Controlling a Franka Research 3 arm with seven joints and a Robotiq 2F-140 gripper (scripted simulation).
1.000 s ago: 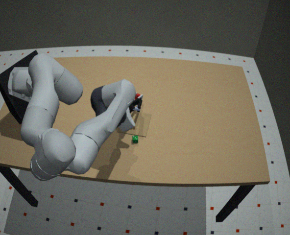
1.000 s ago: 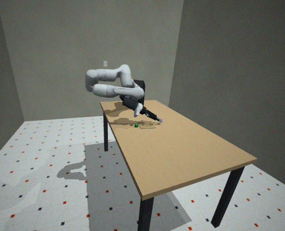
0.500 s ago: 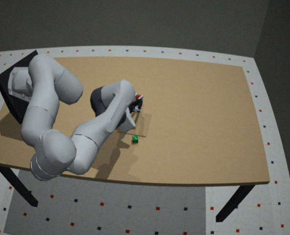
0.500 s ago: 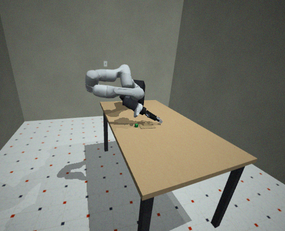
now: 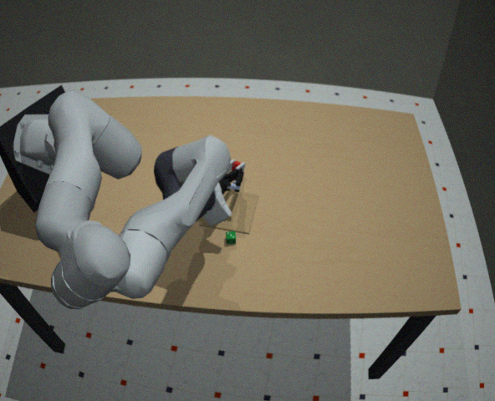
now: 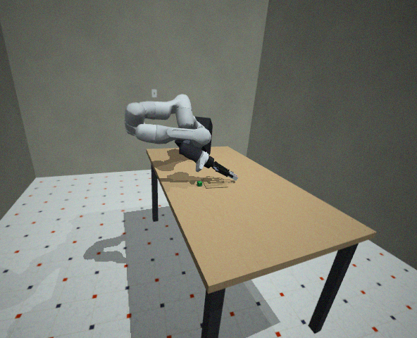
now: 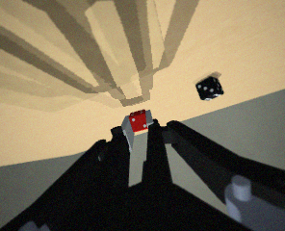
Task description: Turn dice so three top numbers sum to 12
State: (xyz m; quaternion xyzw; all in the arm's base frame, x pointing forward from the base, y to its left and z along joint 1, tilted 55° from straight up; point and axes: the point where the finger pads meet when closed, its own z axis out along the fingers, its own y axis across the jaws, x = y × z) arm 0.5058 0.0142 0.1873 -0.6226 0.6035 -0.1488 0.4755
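Overhead, fingers clamp the red die (image 7: pixel 139 120).

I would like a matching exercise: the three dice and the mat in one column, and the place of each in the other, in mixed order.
1. red die
2. green die
3. black die
4. mat

A. on the table, just off the mat's edge
B. flat on the table, below the gripper
C. between the gripper's fingers
D. shows only in the wrist view

Pairs: 1-C, 2-A, 3-D, 4-B

Dim, grainy, hard overhead shadows.
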